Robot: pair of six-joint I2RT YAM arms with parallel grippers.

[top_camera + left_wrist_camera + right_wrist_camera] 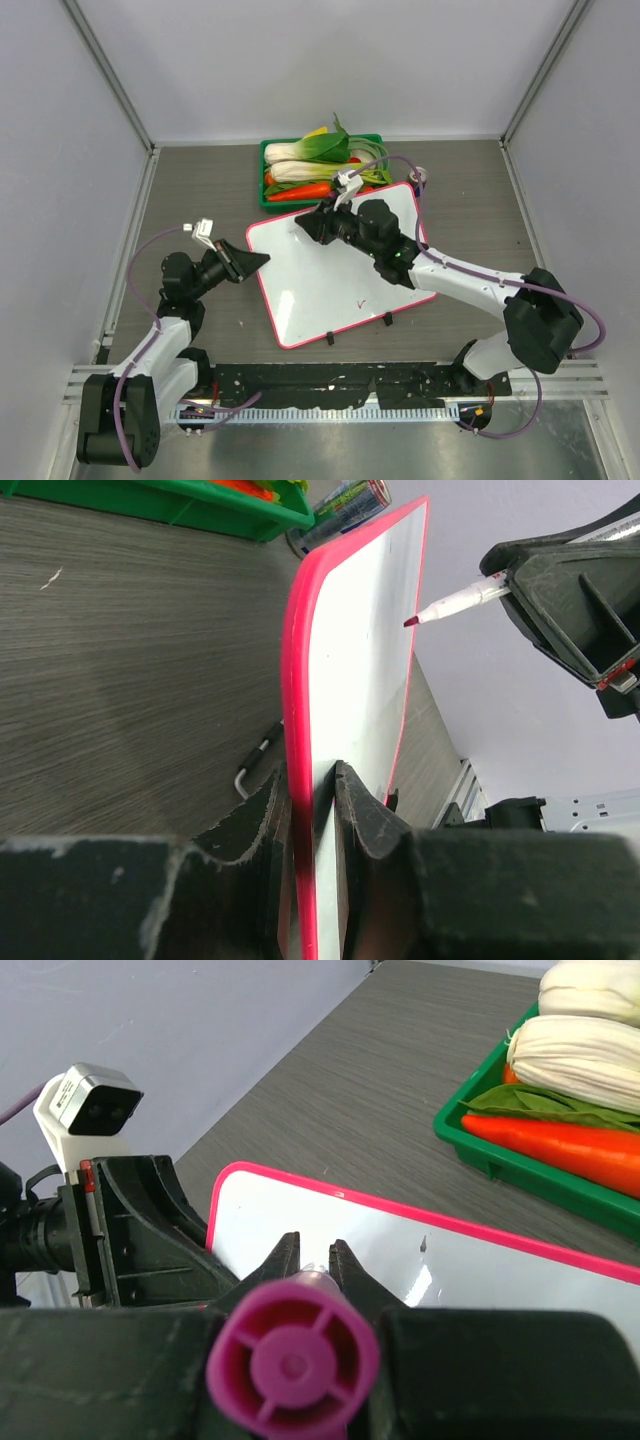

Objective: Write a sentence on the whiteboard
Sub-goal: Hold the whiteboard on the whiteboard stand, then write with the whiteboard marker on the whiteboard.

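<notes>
Whiteboard (330,275) clamped by left pincer (312,780); right pincer (313,1252) grips one marker (293,1365).

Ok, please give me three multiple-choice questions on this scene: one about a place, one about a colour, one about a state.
1. Where is the green tray? A) beyond the whiteboard's far edge B) between the arm bases C) on the whiteboard
2. What colour is the whiteboard's frame? A) blue B) yellow C) pink-red
3. What is the left hand doing? A) hanging open B) clamping the whiteboard's edge C) pushing the tray
Answers: 1 A, the top view shows it there; 2 C, clear in the left wrist view; 3 B, its fingers are shut on the frame while the right hand holds the marker.
</notes>
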